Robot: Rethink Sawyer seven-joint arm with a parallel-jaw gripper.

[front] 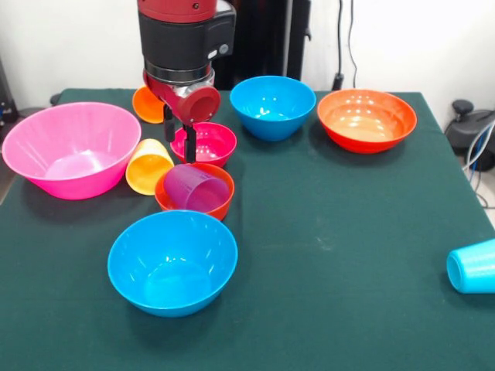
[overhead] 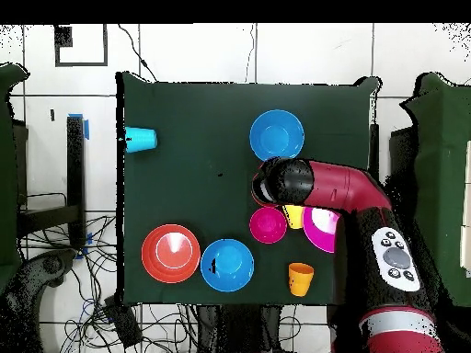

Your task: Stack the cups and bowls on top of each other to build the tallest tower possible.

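Currently we see the gripper (front: pixel 179 147) over the small magenta bowl (front: pixel 204 144); jaws wide open, empty; purple cup (front: pixel 193 189) lies nearer the camera.

I log my arm (front: pixel 186 35) as a red shell over a black cylindrical wrist with a silver ring, a round red cap below, two slim black fingers (front: pixel 189 143), and a grey button panel on the red link.
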